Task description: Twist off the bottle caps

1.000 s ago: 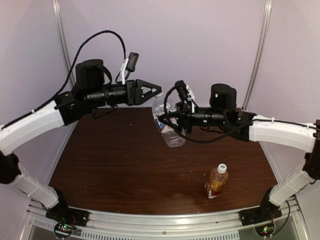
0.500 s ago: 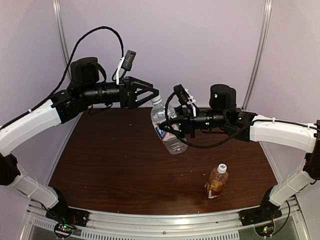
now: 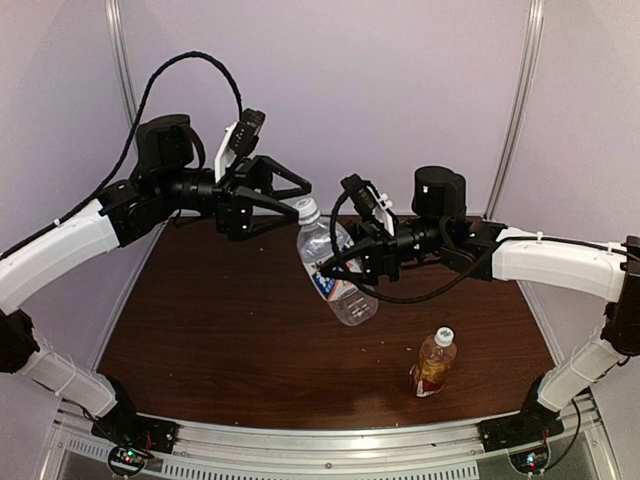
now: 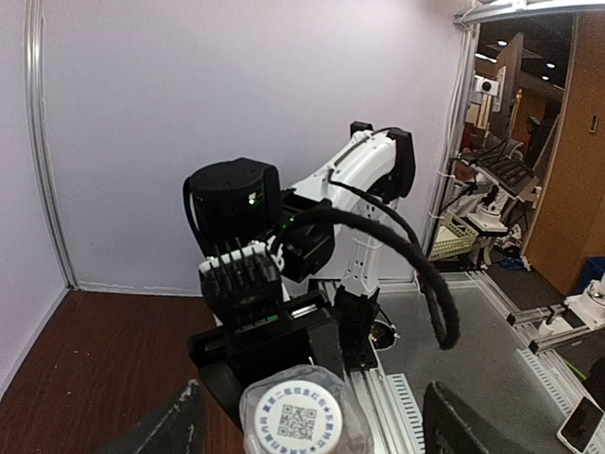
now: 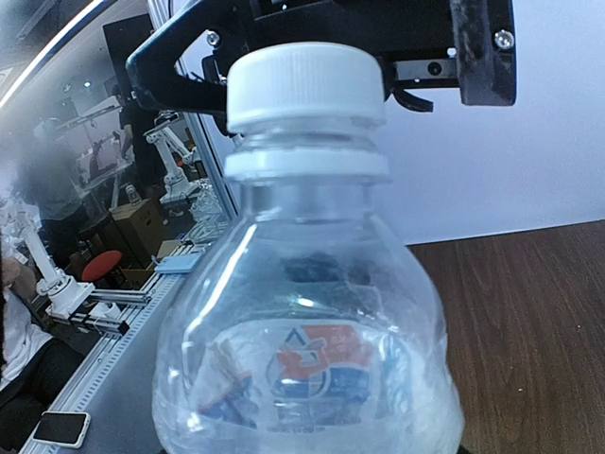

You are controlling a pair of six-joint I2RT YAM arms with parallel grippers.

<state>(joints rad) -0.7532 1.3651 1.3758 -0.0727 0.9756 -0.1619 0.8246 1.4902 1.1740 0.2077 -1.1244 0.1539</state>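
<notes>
Bottle caps numbered two, both white, each seated on one of two bottles. We saw the first cap (image 3: 309,209), a printed code square on its top, crowning the clear bottle (image 3: 338,275). That bottle hung tilted above the table (image 3: 200,330), its long axis running from base at lower right to cap at upper left. The right gripper (image 3: 332,262) was clamped around its body. The left gripper (image 3: 300,196) stood spread, a finger either side of that cap with gaps showing. The second cap (image 3: 444,336) topped the amber bottle (image 3: 433,368), upright near the table's front right.
</notes>
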